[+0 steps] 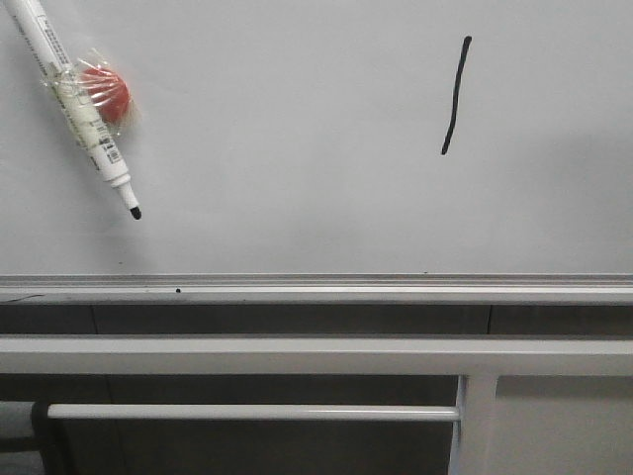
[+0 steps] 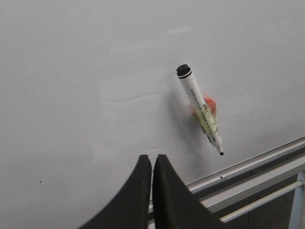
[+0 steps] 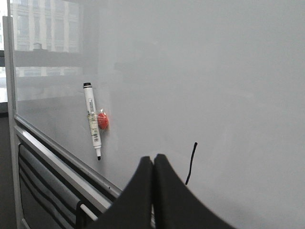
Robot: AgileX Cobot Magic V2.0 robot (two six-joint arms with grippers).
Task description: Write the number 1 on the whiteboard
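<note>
on the right half of the whiteboard (image 1: 297, 119) we see the number 1 (image 1: 454, 96), one thin black stroke, near upright with a slight slant, high on the visible panel. well apart from it, at the upper left, a white marker (image 1: 77, 109) hangs tilted on the board, black tip down and to the right, uncapped. it is taped with clear film to a red round piece (image 1: 107, 94), possibly a magnet, hard to tell. below the board runs the silver rail (image 1: 316, 289), then white frame bars (image 1: 316, 356). our left gripper (image 2: 152, 164) sits off the board with fingers pressed together, holding nothing. our right gripper (image 3: 153, 164) is also closed and empty, the stroke just beside its tips in the wrist view.
</note>
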